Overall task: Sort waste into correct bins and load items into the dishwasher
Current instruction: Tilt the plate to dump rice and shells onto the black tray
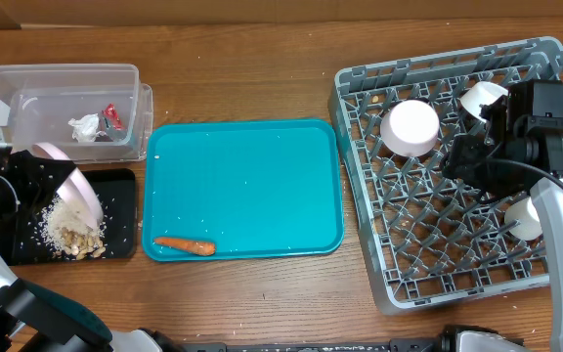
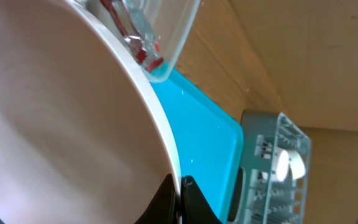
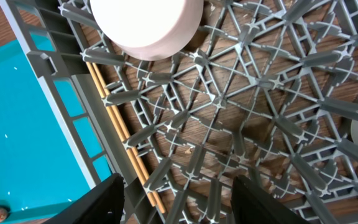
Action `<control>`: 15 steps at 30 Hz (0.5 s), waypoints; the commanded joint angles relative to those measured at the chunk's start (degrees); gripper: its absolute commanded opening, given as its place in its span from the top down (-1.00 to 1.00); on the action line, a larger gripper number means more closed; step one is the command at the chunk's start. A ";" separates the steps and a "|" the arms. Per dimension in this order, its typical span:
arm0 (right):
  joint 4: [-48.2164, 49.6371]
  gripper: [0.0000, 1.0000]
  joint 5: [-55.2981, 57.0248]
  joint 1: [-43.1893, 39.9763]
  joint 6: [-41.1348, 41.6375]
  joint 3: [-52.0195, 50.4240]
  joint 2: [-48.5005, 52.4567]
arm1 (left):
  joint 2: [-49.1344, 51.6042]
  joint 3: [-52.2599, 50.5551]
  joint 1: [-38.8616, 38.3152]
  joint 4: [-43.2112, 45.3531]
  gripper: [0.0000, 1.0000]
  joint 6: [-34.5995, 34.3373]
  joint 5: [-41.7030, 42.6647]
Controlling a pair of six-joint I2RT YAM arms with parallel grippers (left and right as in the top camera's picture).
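Where the plate (image 1: 71,186) is gripped at its rim, the left pincer (image 2: 178,190) is clamped narrow on it. The plate is steeply tilted above the black tray (image 1: 120,196) at the left edge of the surface (image 1: 262,59). Pale food scraps (image 1: 71,235) lie in the black tray below the plate's lower edge. Behind the black tray stands a clear bin (image 1: 62,78) containing crumpled wrappers (image 1: 96,124). Just right of both sits a teal tray (image 1: 247,181), with one carrot (image 1: 184,245) near its front left corner. A grey dish rack (image 1: 438,264) stands right of the teal tray. It holds an inverted bowl (image 1: 411,127), a cup (image 1: 482,98) and a pair of chopsticks (image 3: 120,134) along its left wall. The right pincer (image 3: 178,196) hangs over the dish rack with its fingers partly open, holding nothing.
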 commanded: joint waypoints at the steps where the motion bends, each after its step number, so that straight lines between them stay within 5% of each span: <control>1: 0.13 -0.16 -0.09 -0.17 -0.44 -0.24 0.07 | 0.39 -0.22 0.44 0.31 0.92 2.82 3.41; 9: 0.22 -0.16 -0.09 -0.17 -0.44 -0.24 0.07 | 1.31 -0.22 0.46 -1.62 0.91 2.08 4.02; 11: 0.17 -0.16 -0.09 -0.17 -0.44 -0.24 0.07 | 1.31 -0.22 0.68 -2.67 0.92 8.09 9.38; 15: 0.13 -0.16 -0.09 -0.17 -0.44 -0.24 0.07 | 1.60 -0.22 0.72 -3.65 0.91 8.72 11.82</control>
